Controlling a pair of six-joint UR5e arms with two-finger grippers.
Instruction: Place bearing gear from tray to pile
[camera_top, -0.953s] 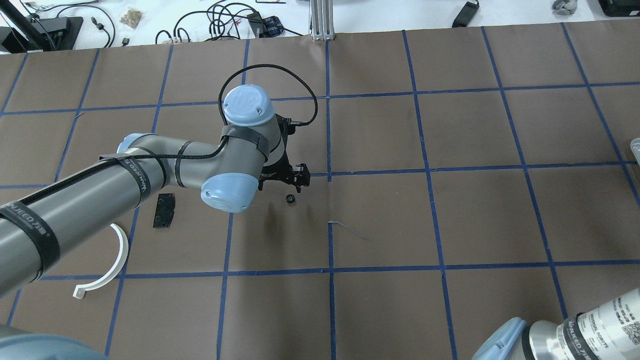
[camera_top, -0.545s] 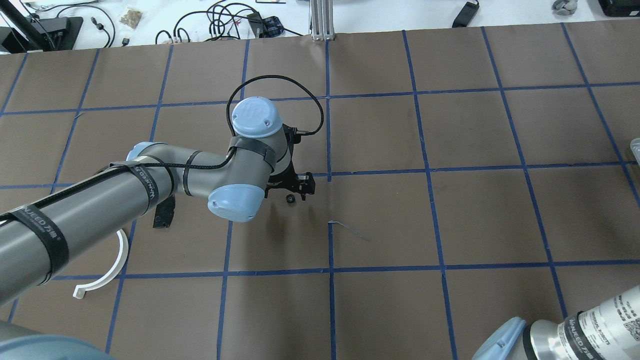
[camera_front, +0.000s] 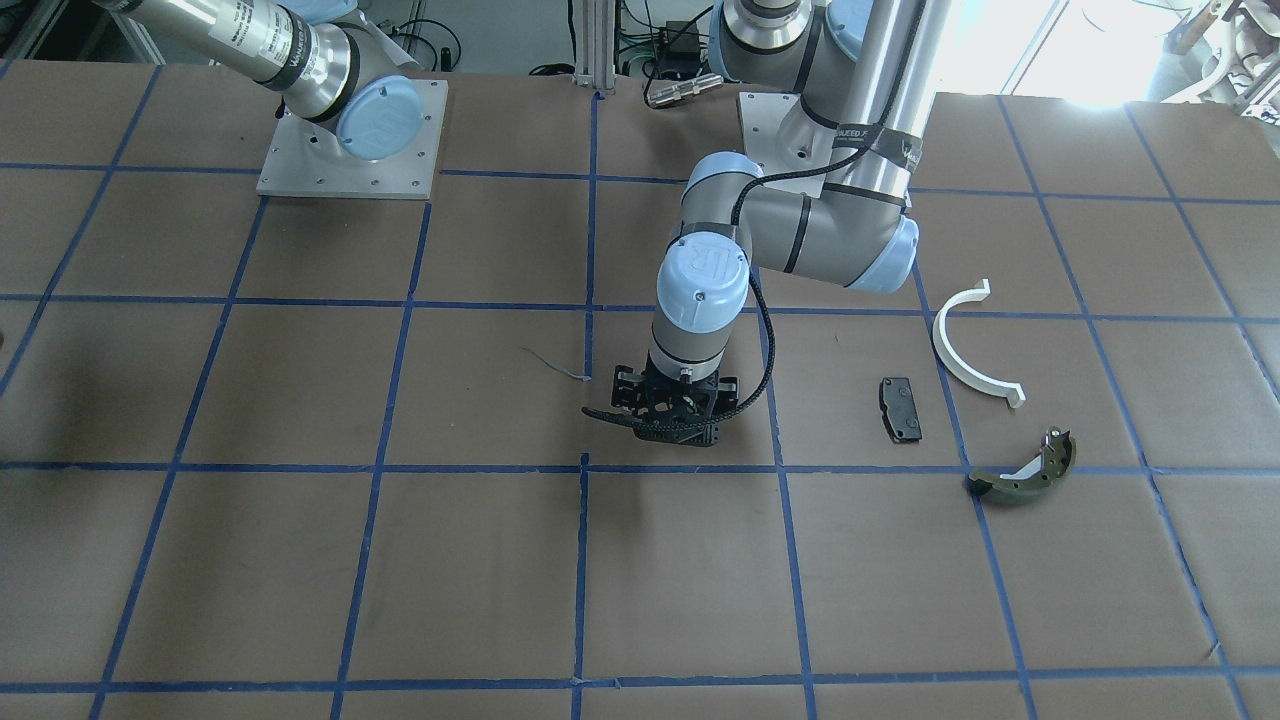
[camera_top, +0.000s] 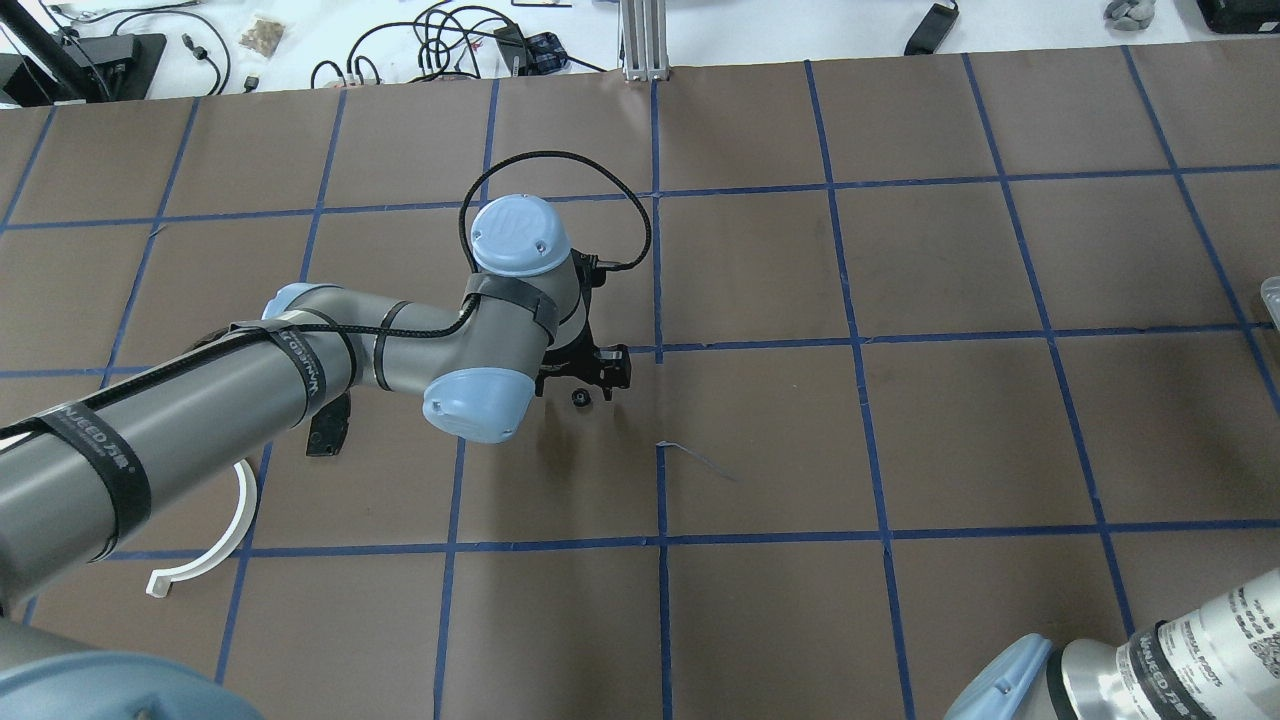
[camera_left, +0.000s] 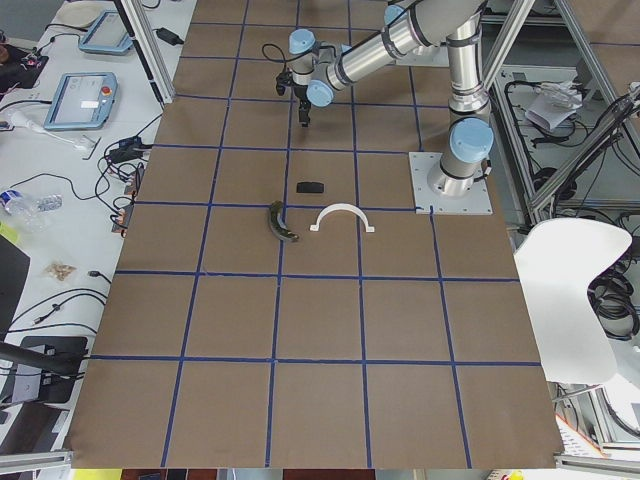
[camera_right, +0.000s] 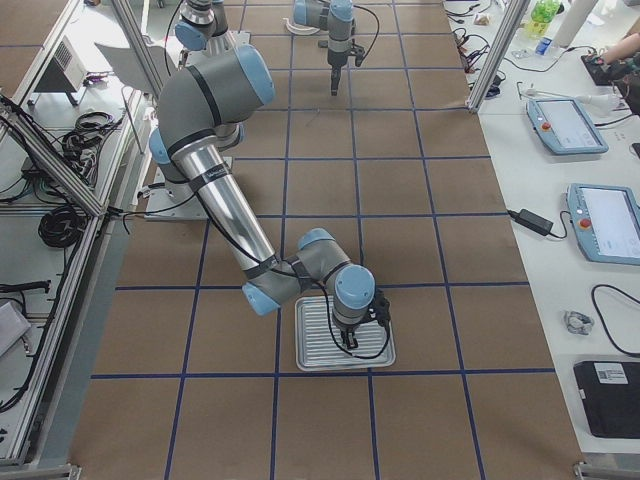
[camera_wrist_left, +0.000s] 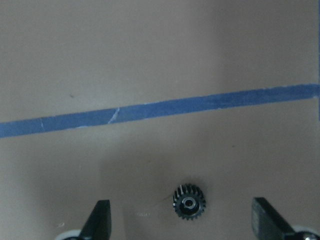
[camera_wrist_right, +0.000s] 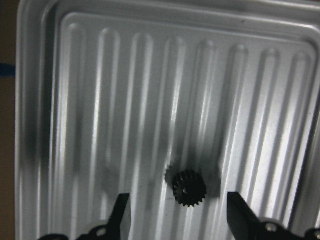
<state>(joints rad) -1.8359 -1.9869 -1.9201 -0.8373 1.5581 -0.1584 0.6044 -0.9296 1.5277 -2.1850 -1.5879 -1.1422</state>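
Observation:
A small black bearing gear (camera_wrist_right: 189, 187) lies in the ribbed metal tray (camera_wrist_right: 50, 100). My right gripper (camera_wrist_right: 180, 220) is open just above it, one finger on each side. A second black gear (camera_wrist_left: 189, 202) lies on the brown table (camera_top: 579, 398). My left gripper (camera_wrist_left: 182, 225) hangs open over this gear, fingers (camera_wrist_left: 100, 220) well apart and not touching it. The pile lies further to the robot's left: a black pad (camera_front: 900, 408), a white half-ring arc (camera_front: 970, 350) and an olive-green shoe (camera_front: 1025, 475).
The tray (camera_right: 345, 333) sits at the table's right end midway between the front and back edges. Blue tape lines cross the table. My left arm covers part of the black pad (camera_top: 330, 430) in the overhead view. Cables and devices lie beyond the far table edge.
My left arm has shifted slightly right and toward the robot, bringing the open gripper closer over the gear on the table. The gear itself has not moved.

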